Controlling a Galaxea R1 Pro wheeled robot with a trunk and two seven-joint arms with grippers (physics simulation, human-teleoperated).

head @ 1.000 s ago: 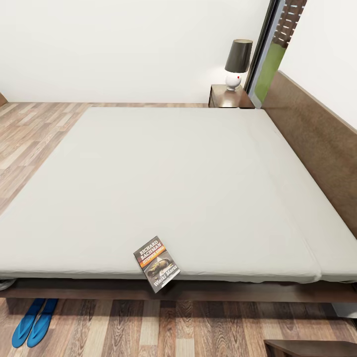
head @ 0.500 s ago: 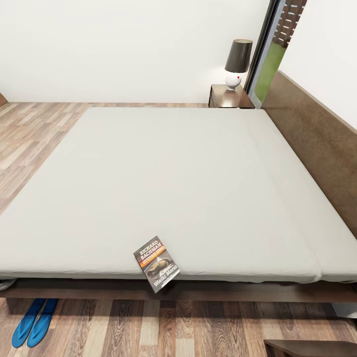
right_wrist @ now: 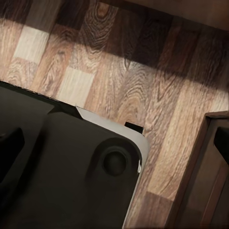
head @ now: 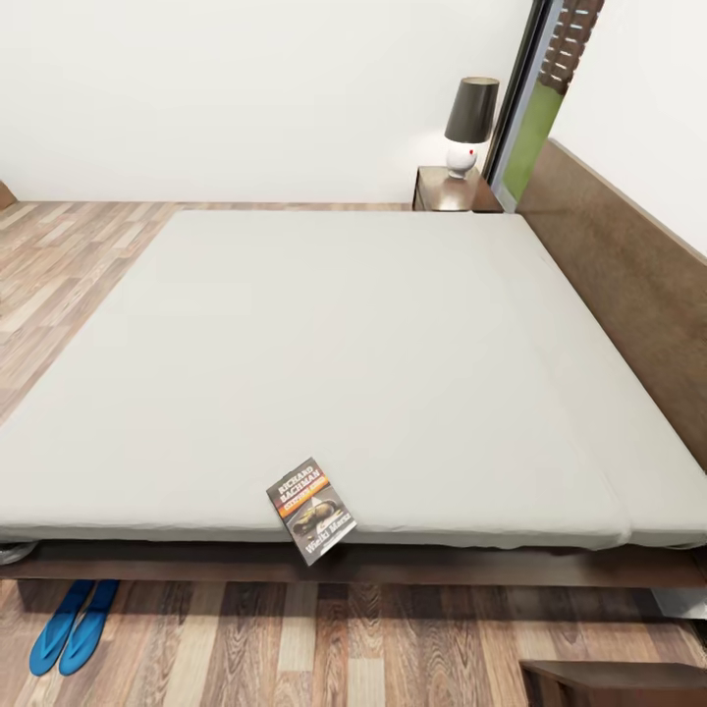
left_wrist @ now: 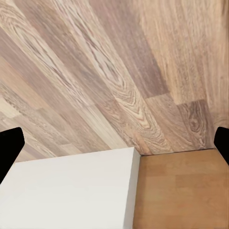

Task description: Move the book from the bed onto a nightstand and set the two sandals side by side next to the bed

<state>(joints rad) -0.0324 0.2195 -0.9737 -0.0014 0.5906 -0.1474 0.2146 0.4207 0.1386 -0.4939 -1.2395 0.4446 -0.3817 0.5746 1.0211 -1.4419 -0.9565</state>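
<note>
The book [head: 311,509] lies face up at the near edge of the bed [head: 353,363], one corner sticking out past the pale grey mattress. Both blue sandals [head: 73,613] lie side by side on the floor by the bed's near left corner. One nightstand [head: 449,190] stands at the far side by the headboard, and the corner of another nightstand [head: 617,681] shows at the near right. My left gripper [left_wrist: 114,145] is open over wooden floor and a white surface. My right gripper [right_wrist: 114,143] is open above floor, with nothing between its fingers.
A lamp [head: 468,125] with a dark shade stands on the far nightstand. The brown headboard [head: 628,285] runs along the bed's right side. Wooden floor [head: 59,285] stretches to the left of the bed. In the right wrist view a dark robot body part [right_wrist: 67,176] and brown furniture [right_wrist: 205,181] appear.
The whole head view has shifted slightly, so the bed, book and sandals sit a little higher in the picture. Nothing on the bed or floor has moved.
</note>
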